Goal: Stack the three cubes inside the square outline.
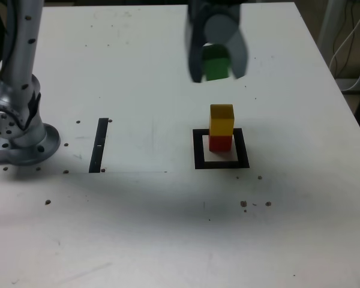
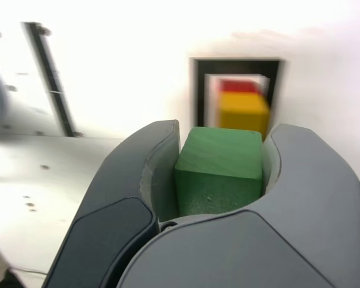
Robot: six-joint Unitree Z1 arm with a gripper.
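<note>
My gripper is shut on the green cube and holds it in the air, above and behind the stack in the exterior view. The wrist view shows the green cube clamped between both grey fingers. The yellow cube rests on the red cube, and both stand inside the square outline, a thick black frame with a white centre. Ahead of the gripper in the wrist view are the yellow cube, the red cube and the square outline.
A straight black strip lies on the white table toward the exterior view's left. The arm's silver base stands at the left edge. Small dark specks dot the table. Cables hang off the far right.
</note>
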